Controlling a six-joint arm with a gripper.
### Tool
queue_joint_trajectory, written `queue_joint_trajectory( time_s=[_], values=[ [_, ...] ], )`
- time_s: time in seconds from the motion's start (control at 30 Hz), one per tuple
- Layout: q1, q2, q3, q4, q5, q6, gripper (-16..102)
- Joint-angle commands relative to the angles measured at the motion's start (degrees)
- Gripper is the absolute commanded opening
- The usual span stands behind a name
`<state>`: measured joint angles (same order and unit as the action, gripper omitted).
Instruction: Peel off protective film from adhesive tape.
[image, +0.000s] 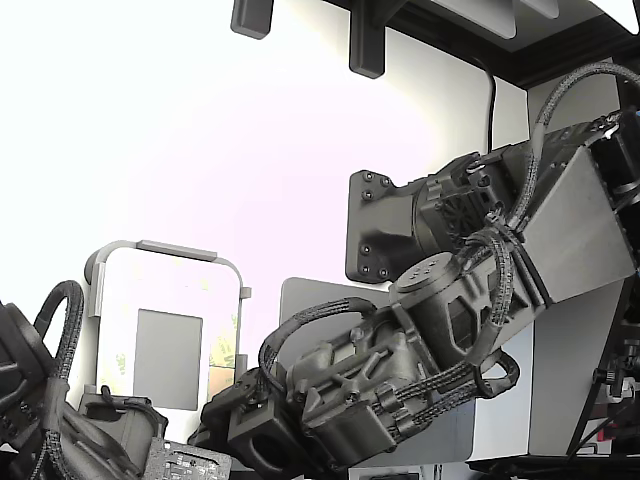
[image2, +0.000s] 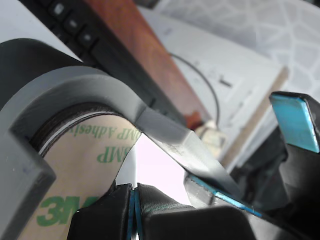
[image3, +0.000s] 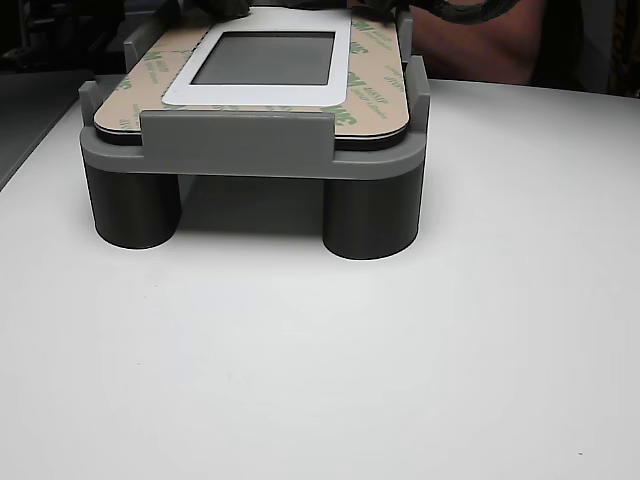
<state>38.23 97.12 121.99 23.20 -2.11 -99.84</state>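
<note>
The protective film (image2: 85, 170) is a pale liner with green 3M print, lying in the curved corner of a grey fixture (image2: 80, 85). In the wrist view my gripper (image2: 134, 202) is shut, its blue pads pressed together on the liner's lifted edge. A bright gap shows between that edge and the fixture rim. In the other view the film (image3: 375, 60) borders a white-framed dark panel (image3: 265, 58) on the fixture (image3: 240, 140). In the exterior view a film strip (image: 222, 350) shows beside the arm (image: 400, 370), and the fingertips are hidden.
A second black finger with a blue pad (image2: 295, 122) stands close by in the wrist view. Another cable-wrapped arm (image: 40, 400) sits at the exterior view's lower left. The fixture stands on round legs (image3: 370, 215) on a white table (image3: 320, 380).
</note>
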Motion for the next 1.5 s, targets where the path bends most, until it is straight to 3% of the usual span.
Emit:
queue_joint_trajectory(
  time_s=[0.0, 1.47],
  values=[
    [0.00, 0.79, -2.02, -0.18, -0.35, -0.09, -9],
    [-0.70, 1.58, -1.85, 0.70, -0.44, -2.11, -9]
  ],
)
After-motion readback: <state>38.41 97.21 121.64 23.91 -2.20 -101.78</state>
